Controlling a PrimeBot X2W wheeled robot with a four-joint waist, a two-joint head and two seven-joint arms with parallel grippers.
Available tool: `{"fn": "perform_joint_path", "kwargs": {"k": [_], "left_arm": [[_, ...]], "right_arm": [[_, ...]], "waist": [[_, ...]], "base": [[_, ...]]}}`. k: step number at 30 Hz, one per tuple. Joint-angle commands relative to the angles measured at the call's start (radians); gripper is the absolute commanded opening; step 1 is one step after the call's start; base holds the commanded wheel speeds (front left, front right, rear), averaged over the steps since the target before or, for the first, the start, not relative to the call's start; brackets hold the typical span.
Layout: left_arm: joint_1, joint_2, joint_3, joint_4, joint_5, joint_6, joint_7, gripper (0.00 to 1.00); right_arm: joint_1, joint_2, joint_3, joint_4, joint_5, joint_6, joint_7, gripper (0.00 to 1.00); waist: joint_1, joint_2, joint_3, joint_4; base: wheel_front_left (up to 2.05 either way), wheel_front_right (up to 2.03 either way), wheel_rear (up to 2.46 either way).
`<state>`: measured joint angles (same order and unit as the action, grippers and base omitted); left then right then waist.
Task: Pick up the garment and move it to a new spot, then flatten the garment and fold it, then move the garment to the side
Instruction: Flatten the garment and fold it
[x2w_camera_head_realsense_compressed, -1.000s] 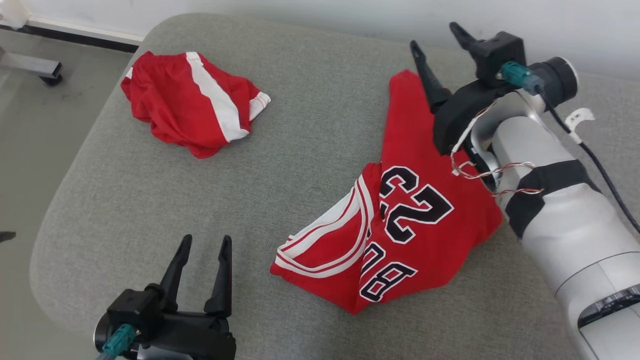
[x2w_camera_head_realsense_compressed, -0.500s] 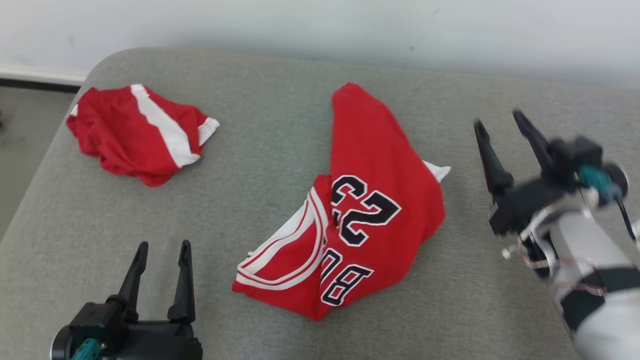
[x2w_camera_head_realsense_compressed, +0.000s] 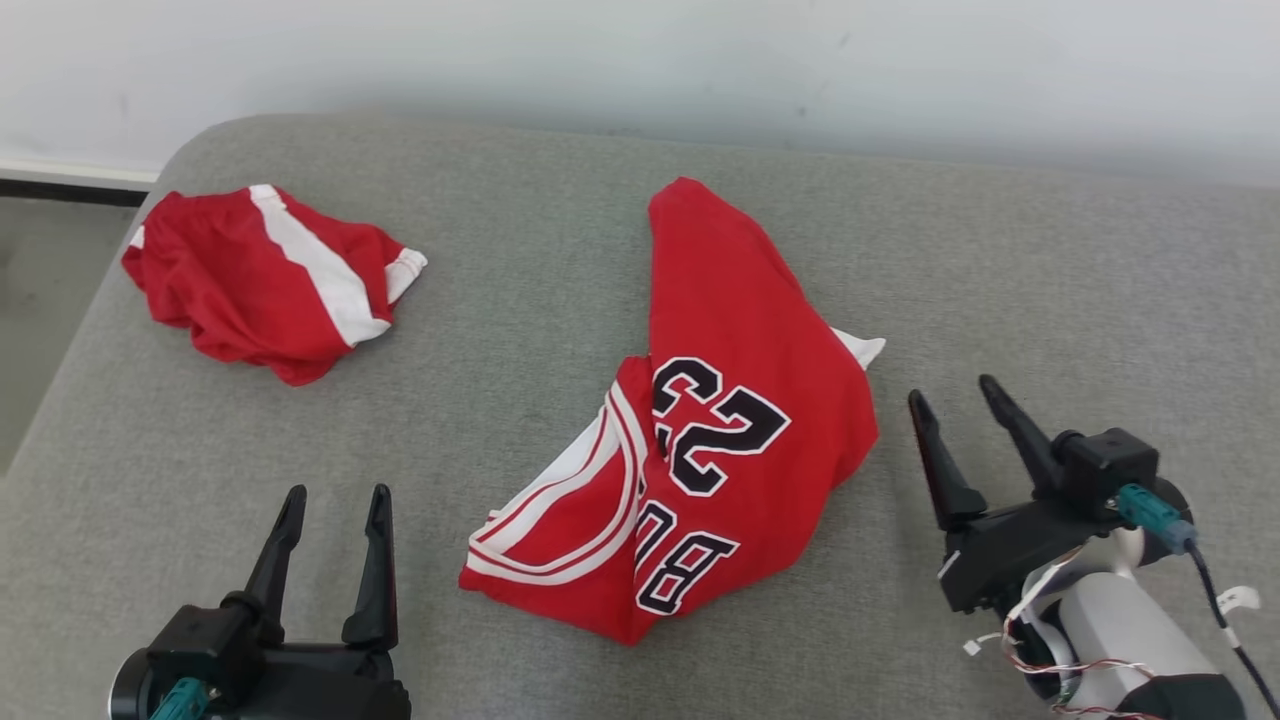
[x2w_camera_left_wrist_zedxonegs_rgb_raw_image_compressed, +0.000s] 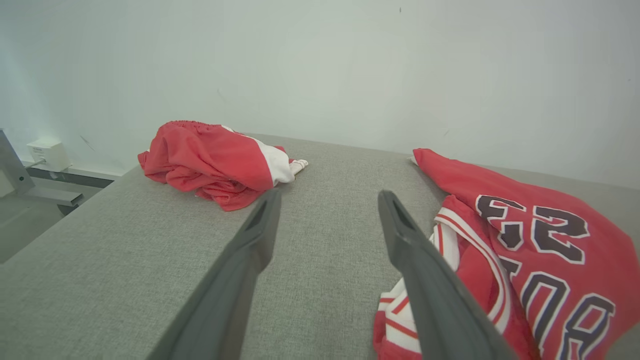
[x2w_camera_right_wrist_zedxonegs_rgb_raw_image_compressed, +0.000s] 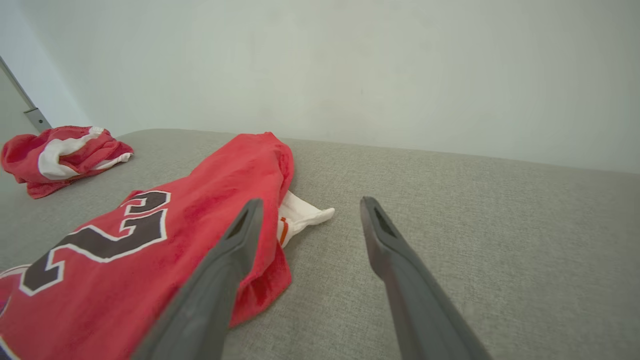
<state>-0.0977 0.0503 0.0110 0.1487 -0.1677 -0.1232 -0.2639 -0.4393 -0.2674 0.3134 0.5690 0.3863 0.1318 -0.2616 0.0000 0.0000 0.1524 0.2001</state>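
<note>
The garment (x2w_camera_head_realsense_compressed: 735, 400) is a red jersey with black "23" and white-striped trim, lying crumpled and partly folded over at the middle of the grey cushion (x2w_camera_head_realsense_compressed: 560, 320). It also shows at the right of the left wrist view as the garment (x2w_camera_left_wrist_zedxonegs_rgb_raw_image_compressed: 530, 240) and at the left of the right wrist view as the garment (x2w_camera_right_wrist_zedxonegs_rgb_raw_image_compressed: 150, 235). My left gripper (x2w_camera_head_realsense_compressed: 335, 500) stands open at the lower left, empty, left of the jersey. My right gripper (x2w_camera_head_realsense_compressed: 950, 395) stands open at the lower right, empty, just right of the jersey's edge.
A second red piece with a white stripe, bunched-up shorts (x2w_camera_head_realsense_compressed: 265, 280), lies at the cushion's far left corner. A pale wall (x2w_camera_head_realsense_compressed: 640, 60) runs behind the cushion. Floor (x2w_camera_head_realsense_compressed: 40, 300) drops off past the left edge.
My right arm has drawn back from the jersey's far end to the lower right, letting the jersey lie free. The head camera has shifted, so the whole scene sits differently.
</note>
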Motion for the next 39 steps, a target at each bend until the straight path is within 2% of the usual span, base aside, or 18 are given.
{"fn": "perform_joint_path", "kwargs": {"k": [1,9,10,12,13,18,23,30,39], "left_arm": [[-0.002,0.0,-0.002,0.002,-0.002,-0.001,-0.001,1.0],[-0.01,0.0,-0.022,0.009,-0.008,-0.005,-0.001,1.0],[-0.011,0.0,-0.024,0.01,-0.009,-0.005,-0.001,1.0],[-0.009,0.0,-0.027,0.009,-0.012,-0.005,-0.001,1.0],[-0.009,0.0,-0.028,0.009,-0.013,-0.005,-0.001,1.0],[-0.006,0.0,-0.024,0.014,-0.009,-0.004,-0.001,1.0],[0.01,0.0,-0.017,0.022,0.0,-0.005,-0.001,1.0],[0.033,0.0,-0.009,0.021,-0.004,-0.003,-0.001,1.0],[0.046,0.0,-0.008,0.021,-0.011,0.003,-0.001,1.0]], "right_arm": [[-0.001,0.009,0.003,0.011,0.01,-0.002,-0.005,1.0],[-0.03,0.052,0.038,0.115,0.035,-0.002,-0.005,1.0],[-0.032,0.059,0.045,0.128,0.047,-0.002,-0.005,0.91],[-0.036,0.073,0.06,0.153,0.07,-0.002,-0.005,0.06],[-0.042,0.076,0.067,0.158,0.082,-0.002,-0.005,0.0],[-0.04,0.075,0.062,0.12,0.091,-0.002,-0.005,0.0],[0.025,0.054,-0.001,-0.006,0.055,-0.002,-0.005,0.0],[0.197,0.039,-0.121,-0.234,-0.042,-0.002,-0.005,0.0],[0.438,0.065,-0.295,-0.427,-0.128,-0.002,0.041,0.0]], "waist": [[0.0,0.0,0.008,0.016],[0.0,0.0,0.028,0.059],[0.0,0.0,0.03,0.061],[0.0,0.0,0.032,0.063],[0.0,0.0,0.033,0.062],[0.0,0.0,0.025,0.047],[0.0,0.0,-0.007,0.018],[0.0,0.0,-0.031,-0.037],[0.0,0.0,-0.04,-0.09]], "base": [[0.0,0.0,0.0],[0.0,0.0,0.0],[0.0,0.0,0.0],[0.0,0.0,0.0],[0.0,0.0,0.0],[0.0,0.0,0.0],[0.0,0.0,0.0],[0.0,0.0,0.0],[0.0,0.0,0.0]]}}
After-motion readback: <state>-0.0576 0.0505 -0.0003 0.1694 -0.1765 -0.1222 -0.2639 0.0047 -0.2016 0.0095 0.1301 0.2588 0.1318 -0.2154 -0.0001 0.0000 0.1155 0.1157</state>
